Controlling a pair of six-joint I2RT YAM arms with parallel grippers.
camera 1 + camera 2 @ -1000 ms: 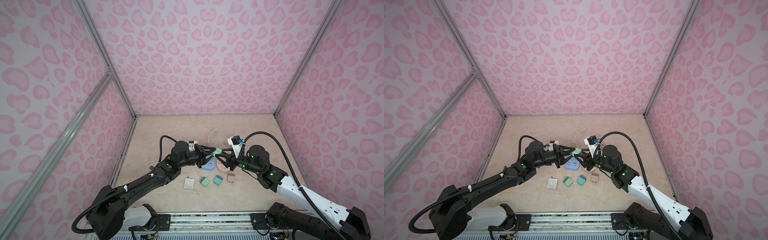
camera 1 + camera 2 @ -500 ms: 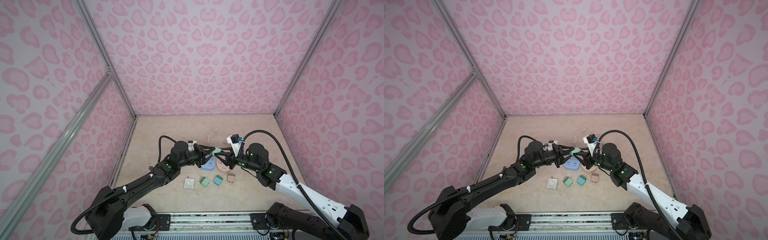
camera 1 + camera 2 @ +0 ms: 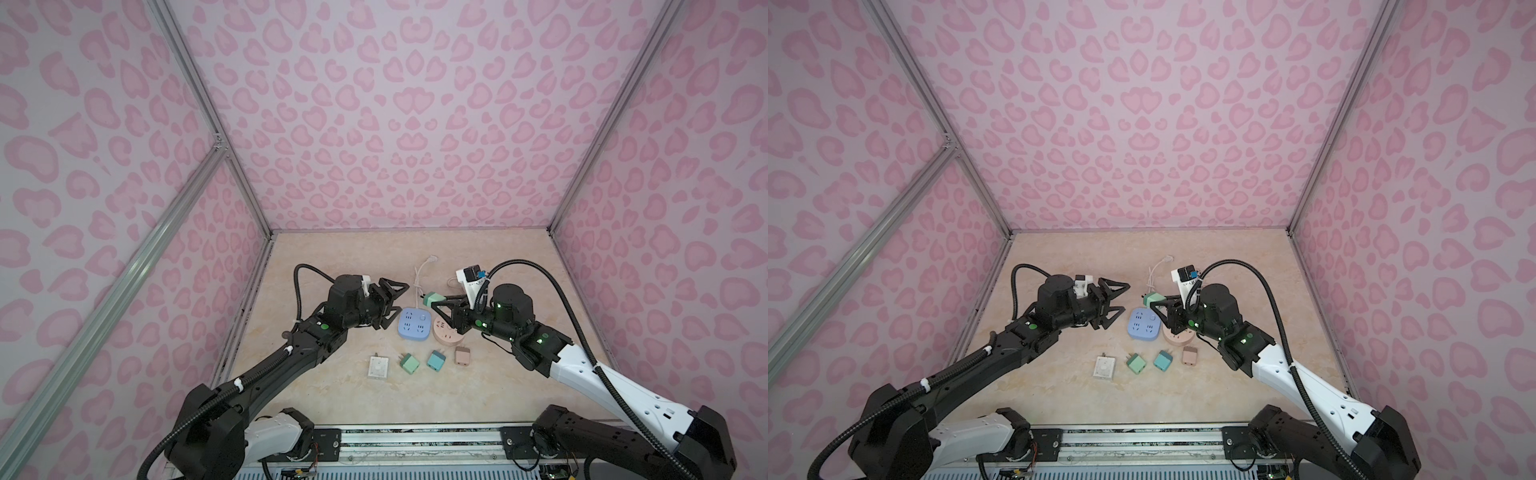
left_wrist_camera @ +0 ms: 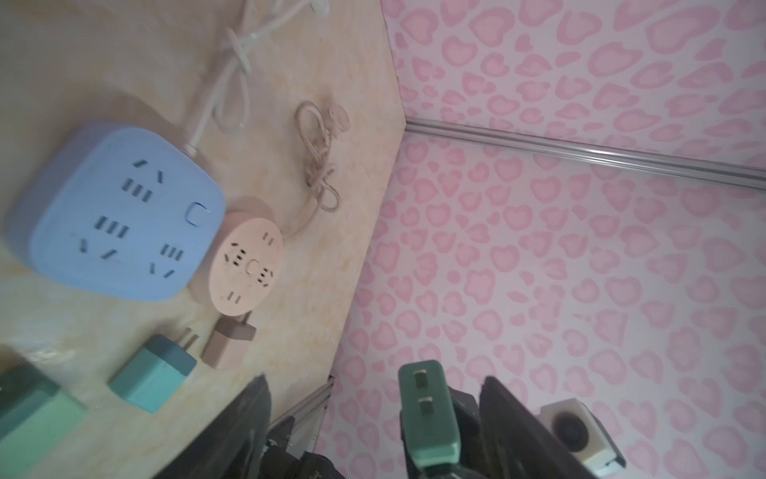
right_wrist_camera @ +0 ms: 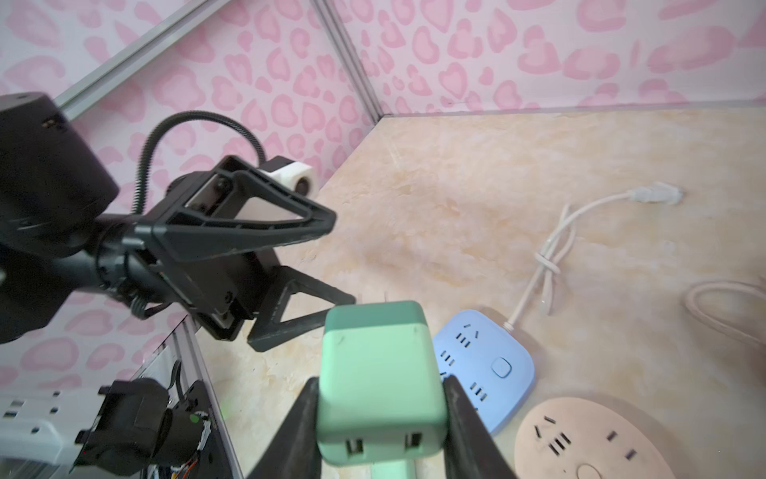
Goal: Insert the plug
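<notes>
So, step in hand: carry + align, i.e. get the green plug (image 5: pixel 379 373) over a socket before any push.
Right gripper (image 3: pixel 435 301): clamped on the plug body, one finger per side; USB-port end faces its wrist cam.
Left gripper (image 3: pixel 402 297): jaws apart, nothing btwn them; near the plug's prong end, not touching.
Plug pos.: in the air, high above the blue strip (image 3: pixel 414 323), clear of the table (image 3: pixel 332 266).
Prongs: two flat pins, pointing sideways toward the left gripper, not down.
Target (my guess): a 2-slot pair on the blue strip, since it lies nearest; the pink round socket (image 3: pixel 446 333), snug against its side, is the alt.
How to do it well: pitch the wrist so the pins face straight down first; then match the pin pair to the slot pair, same orientation; descend slow + vert., no sideways drag.
Left arm: prob. best backed off, or set on the strip's edge to pin it, as the strip looks loose and may slide.
Watch: grip sits toward the plug's rear, so it could tilt in the jaws on contact; keep the push in line w/ the pins.
Clutter: spare plugs (image 3: pixel 410 363) lie nearer the robot, off the path; white cord (image 3: pixel 417 276) trails away behind the strip.
</notes>
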